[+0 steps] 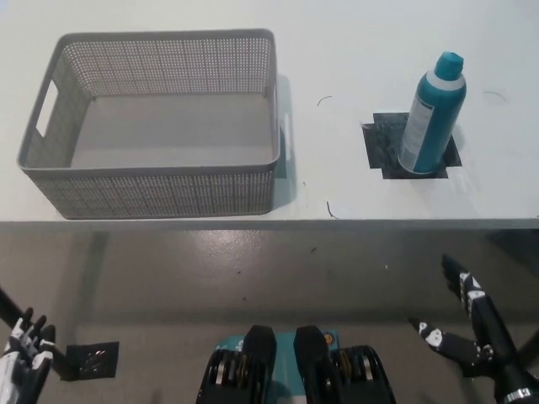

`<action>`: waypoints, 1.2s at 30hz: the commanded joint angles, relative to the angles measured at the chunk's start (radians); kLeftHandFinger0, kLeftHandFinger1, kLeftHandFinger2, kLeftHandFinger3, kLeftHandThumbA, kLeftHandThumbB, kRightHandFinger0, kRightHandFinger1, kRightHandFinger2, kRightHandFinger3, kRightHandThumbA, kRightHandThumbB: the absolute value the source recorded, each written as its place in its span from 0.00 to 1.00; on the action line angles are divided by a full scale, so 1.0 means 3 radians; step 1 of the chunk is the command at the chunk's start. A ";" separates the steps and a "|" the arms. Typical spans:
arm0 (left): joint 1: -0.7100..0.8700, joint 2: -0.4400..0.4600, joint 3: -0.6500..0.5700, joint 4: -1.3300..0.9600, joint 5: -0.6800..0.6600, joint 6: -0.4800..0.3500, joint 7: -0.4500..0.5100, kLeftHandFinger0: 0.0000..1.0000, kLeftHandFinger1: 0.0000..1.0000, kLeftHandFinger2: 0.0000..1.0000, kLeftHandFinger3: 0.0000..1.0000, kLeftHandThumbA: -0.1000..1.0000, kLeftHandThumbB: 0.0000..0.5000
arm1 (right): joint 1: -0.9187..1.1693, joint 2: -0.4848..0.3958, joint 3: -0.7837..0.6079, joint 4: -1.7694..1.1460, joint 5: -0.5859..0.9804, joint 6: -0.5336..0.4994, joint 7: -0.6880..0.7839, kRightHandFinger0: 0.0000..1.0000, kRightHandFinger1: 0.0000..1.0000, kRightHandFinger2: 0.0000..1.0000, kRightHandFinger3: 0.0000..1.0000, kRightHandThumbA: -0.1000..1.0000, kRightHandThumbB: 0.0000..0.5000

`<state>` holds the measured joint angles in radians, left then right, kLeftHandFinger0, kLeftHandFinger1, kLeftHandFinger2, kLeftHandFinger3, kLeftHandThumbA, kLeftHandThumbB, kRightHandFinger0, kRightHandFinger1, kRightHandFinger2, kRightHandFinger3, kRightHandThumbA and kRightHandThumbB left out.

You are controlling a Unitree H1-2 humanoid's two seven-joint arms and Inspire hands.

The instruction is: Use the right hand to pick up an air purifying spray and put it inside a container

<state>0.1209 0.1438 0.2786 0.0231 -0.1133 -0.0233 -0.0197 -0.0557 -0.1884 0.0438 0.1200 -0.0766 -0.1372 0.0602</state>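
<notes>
A teal and white air purifying spray can (434,114) stands upright on a dark square mat (410,145) at the right of the white table (354,50). A grey perforated basket (156,122) sits at the table's left, nothing inside it. My black right hand (467,328) hangs below the table's front edge at lower right, fingers spread apart, holding nothing, well short of the can. My white left hand (25,358) rests at the lower left corner, partly cut off by the picture's edge.
The table's front edge (269,223) runs across the picture's middle. Below it lies grey floor with a small dark marker (88,360) at lower left. Bare tabletop separates the basket and the can.
</notes>
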 commanded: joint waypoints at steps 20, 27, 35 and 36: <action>0.0060 0.0049 0.0015 -0.0084 -0.0053 -0.0030 0.0011 1.00 1.00 0.94 1.00 0.63 0.63 | -0.0752 -0.0125 -0.0186 -0.0932 -0.0084 0.0749 0.0019 1.00 1.00 1.00 1.00 1.00 1.00; 0.0073 0.0031 0.0006 -0.0072 -0.0053 -0.0047 0.0012 1.00 1.00 0.93 1.00 0.63 0.66 | -0.0949 -0.0245 -0.0331 -0.0537 0.0021 0.0616 0.0033 1.00 1.00 1.00 1.00 1.00 1.00; 0.0075 0.0027 0.0044 -0.0127 -0.0115 0.0027 0.0018 1.00 1.00 0.92 1.00 0.62 0.70 | -0.1104 -0.0268 -0.0536 -0.0382 -0.0098 0.0683 -0.0170 1.00 1.00 1.00 1.00 1.00 1.00; 0.0081 0.0033 0.0041 -0.0111 -0.0110 -0.0011 0.0009 1.00 1.00 0.92 1.00 0.62 0.66 | -0.1096 -0.0267 -0.0568 -0.0358 -0.0022 0.0640 -0.0141 1.00 1.00 1.00 1.00 1.00 1.00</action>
<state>0.1419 0.1443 0.2792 0.0228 -0.1189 -0.0196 -0.0199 -0.3469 -0.2502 -0.0951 0.0098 -0.0860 0.0947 0.0576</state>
